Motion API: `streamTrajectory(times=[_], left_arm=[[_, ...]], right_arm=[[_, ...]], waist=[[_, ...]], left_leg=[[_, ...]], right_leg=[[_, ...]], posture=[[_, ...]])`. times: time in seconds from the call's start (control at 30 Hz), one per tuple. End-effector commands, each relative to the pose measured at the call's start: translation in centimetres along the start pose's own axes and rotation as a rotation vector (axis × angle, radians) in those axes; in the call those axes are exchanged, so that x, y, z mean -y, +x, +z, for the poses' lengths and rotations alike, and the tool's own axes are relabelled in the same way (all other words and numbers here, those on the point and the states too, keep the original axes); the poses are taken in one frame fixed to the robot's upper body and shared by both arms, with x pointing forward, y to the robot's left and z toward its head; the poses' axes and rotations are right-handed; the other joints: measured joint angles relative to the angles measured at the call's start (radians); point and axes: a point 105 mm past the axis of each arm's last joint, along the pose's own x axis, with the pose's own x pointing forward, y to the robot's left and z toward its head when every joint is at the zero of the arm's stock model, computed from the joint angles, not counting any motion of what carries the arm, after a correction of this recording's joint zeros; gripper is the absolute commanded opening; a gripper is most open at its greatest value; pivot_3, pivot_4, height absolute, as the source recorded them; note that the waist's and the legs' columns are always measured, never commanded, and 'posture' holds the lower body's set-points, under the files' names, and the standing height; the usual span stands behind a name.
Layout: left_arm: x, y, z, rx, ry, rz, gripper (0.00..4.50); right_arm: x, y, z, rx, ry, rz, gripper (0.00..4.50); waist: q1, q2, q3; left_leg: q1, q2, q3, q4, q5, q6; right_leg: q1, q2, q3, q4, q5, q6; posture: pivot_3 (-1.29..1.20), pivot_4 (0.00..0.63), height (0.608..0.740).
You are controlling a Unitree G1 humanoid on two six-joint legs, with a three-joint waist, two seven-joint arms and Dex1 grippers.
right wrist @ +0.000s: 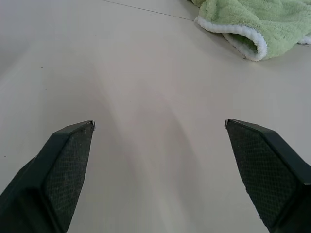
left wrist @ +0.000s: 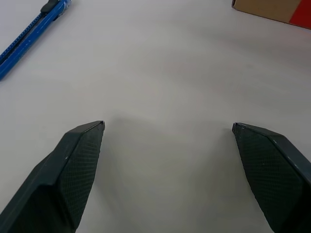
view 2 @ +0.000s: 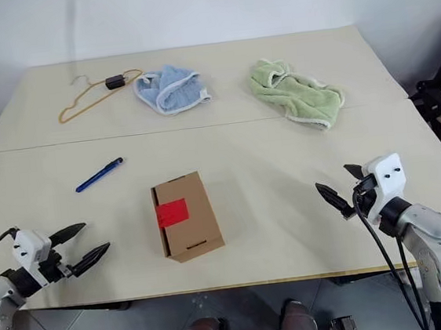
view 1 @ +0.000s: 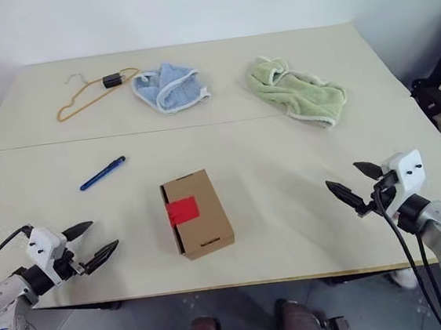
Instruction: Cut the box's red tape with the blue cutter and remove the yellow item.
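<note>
- A pale beige table [view 1: 290, 228] filled most of the scene, with a thin seam running across it from side to side and a plain white wall behind its far edge.
- Grey floor tiles showed below the table's near edge, and dark equipment stood off the table's right side.
- The left gripper [view 1: 96, 243] hovered low over the near left part of the table, its two black fingers spread wide apart and holding nothing, pointing forward and inward toward the middle.
- The right gripper [view 1: 350, 183] hovered over the near right part of the table, slightly higher, its fingers also spread wide and empty, pointing inward toward the left.
- The box [view 1: 196, 213], a small brown carton, lay closed on the table between the two grippers, nearer the left one and a little farther out than its fingertips.
- The red tape [view 1: 183, 211] sat as a short bright patch on the box's top face, on the side toward the left gripper.
- The blue cutter [view 1: 102, 173] lay flat on the table beyond the left gripper, well apart from its fingers and left of the box.
- Far beyond the grippers lay an orange wire hanger [view 1: 87, 94], a blue cloth [view 1: 169, 88] just beside it, and a green towel [view 1: 298, 92] well beyond the right gripper.
</note>
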Motion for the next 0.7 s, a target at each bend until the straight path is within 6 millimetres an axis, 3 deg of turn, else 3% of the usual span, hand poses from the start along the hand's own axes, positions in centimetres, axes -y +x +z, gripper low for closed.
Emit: streamTrajectory(times=[0.03, 0.13, 0.27, 0.37, 0.4, 0.5, 0.7], left_arm=[[-0.1, 0.6, 0.2, -0.003, 0.009, -0.009, 4.48], [-0.1, 1.3, 0.6, 0.004, 0.0, -0.002, 4.48], [-2.0, 2.6, 0.3, -0.037, -0.115, 0.115, 4.48], [-0.8, 3.6, 1.0, 0.004, -0.094, 0.017, 4.48], [-0.7, 3.8, 1.1, 0.009, -0.082, 0.003, 4.5], [-0.8, 5.2, 1.0, -0.016, -0.14, 0.004, 3.85], [1.4, 6.9, 2.1, 0.017, -0.184, -0.132, 2.0]], right_arm=[[0.2, -0.4, 0.8, 0.019, -0.03, -0.033, 4.5], [0.5, -0.5, 0.7, -0.008, 0.015, -0.067, 4.5], [-0.6, -0.4, 0.2, -0.102, -0.032, -0.09, 4.5], [-1.9, 0.0, 0.6, -0.104, -0.045, -0.039, 4.5], [-2.4, 0.2, 0.9, -0.103, -0.046, -0.009, 4.32], [-5.2, 0.6, 2.3, -0.071, 0.0, 0.122, 3.52], [-8.1, 1.6, 3.6, -0.107, -0.003, 0.269, 1.32]], waist=[[0.003, 0.0, 0.0], [0.01, 0.0, 0.0], [0.019, 0.0, 0.0], [0.018, 0.0, 0.001], [0.017, -0.001, 0.001], [0.018, -0.001, 0.001], [0.018, -0.001, 0.001]], left_leg=[[0.0, 0.0, 0.0, 0.0, 0.0, 0.0], [0.0, 0.0, 0.0, 0.001, 0.0, 0.0], [-0.001, 0.001, 0.0, 0.004, 0.0, 0.0], [-0.002, 0.001, 0.0, 0.01, -0.002, -0.001], [-0.002, 0.001, 0.001, 0.01, -0.002, 0.0], [-0.002, 0.001, 0.001, 0.011, -0.002, 0.0], [-0.002, 0.001, 0.001, 0.012, -0.003, 0.0]], right_leg=[[0.0, 0.0, 0.0, 0.0, 0.0, 0.0], [0.0, 0.0, 0.0, 0.0, 0.0, -0.001], [-0.001, 0.001, 0.0, 0.002, 0.001, -0.001], [-0.001, 0.002, 0.002, 0.006, 0.001, -0.001], [-0.001, 0.002, 0.002, 0.006, 0.001, -0.001], [-0.001, 0.002, 0.003, 0.006, 0.001, -0.001], [-0.001, 0.002, 0.004, 0.007, 0.001, -0.001]], posture=[[0.0, 0.15, 0.74], [0.0, 0.15, 0.74], [0.0, 0.15, 0.74], [0.0, 0.15, 0.74], [0.0, 0.15, 0.74], [0.0, 0.15, 0.74], [0.0, 0.15, 0.74]])
